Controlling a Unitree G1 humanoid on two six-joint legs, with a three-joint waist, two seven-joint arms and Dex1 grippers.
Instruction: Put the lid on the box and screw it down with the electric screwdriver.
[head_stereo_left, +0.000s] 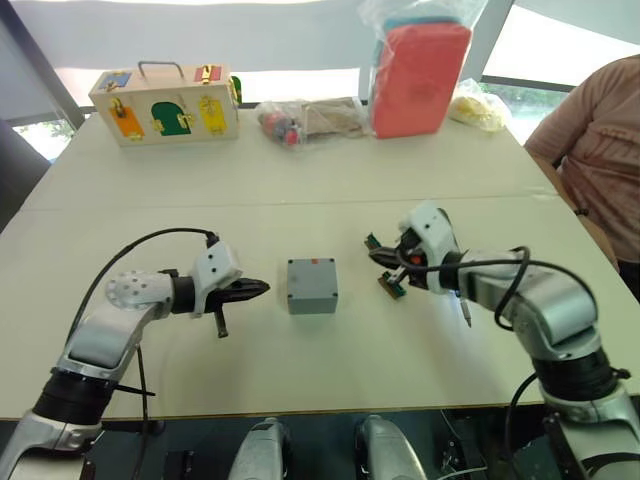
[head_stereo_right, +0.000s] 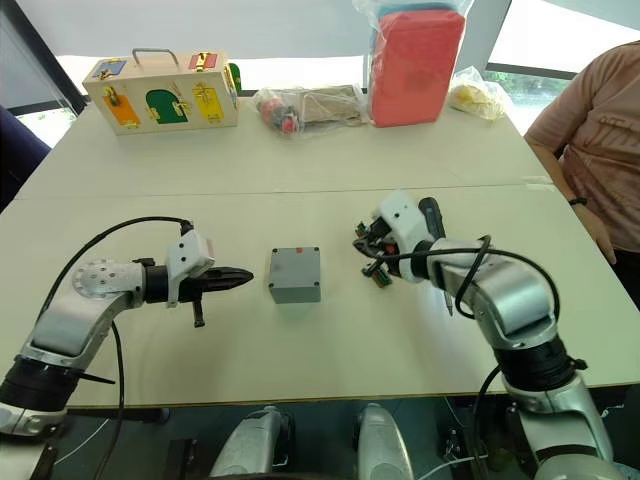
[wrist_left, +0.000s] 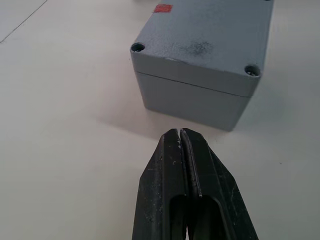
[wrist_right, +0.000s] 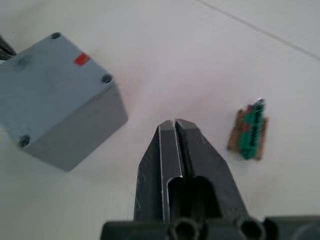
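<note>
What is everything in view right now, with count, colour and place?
lid: 1, grey with a red mark, seated on the box
box: 1, grey, table centre, between the grippers
electric screwdriver: 1, black, partly hidden by the right arm
connector strips: 2, green, beside the right gripper
wooden box: 1, coloured doors, far left
red case: 1, in clear plastic, far right
clear bag: 1, far centre
yellow bag: 1, beside the red case
table: 1, cream
person: 1, pink sleeve, right edge
left gripper: black, shut, pointing at the box
right gripper: black, shut
</note>
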